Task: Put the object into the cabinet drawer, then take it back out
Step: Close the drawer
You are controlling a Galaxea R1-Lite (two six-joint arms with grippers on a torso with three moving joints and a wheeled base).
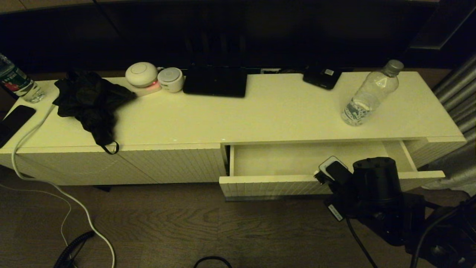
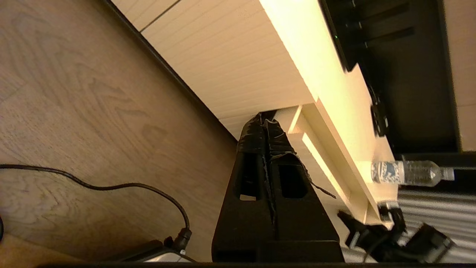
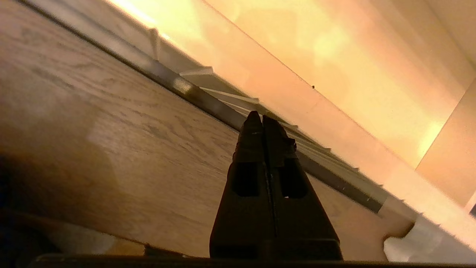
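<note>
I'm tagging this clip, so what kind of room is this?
Probably a living room or bedroom: a long low cream cabinet on wood floor, holding a router-like box, a black folded umbrella and bottles.

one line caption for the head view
Drawer open and empty, water bottle upright on the cabinet top, right pincer shut at the drawer front.

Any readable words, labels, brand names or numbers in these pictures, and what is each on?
No text reads clearly enough to quote.
water bottle on the cabinet top: blue-and-white label, print too small to read.
second bottle at the far left: dark label with red, blurred.
black device at the back: pale sticker, illegible.
right arm's white tag: unreadable.
</note>
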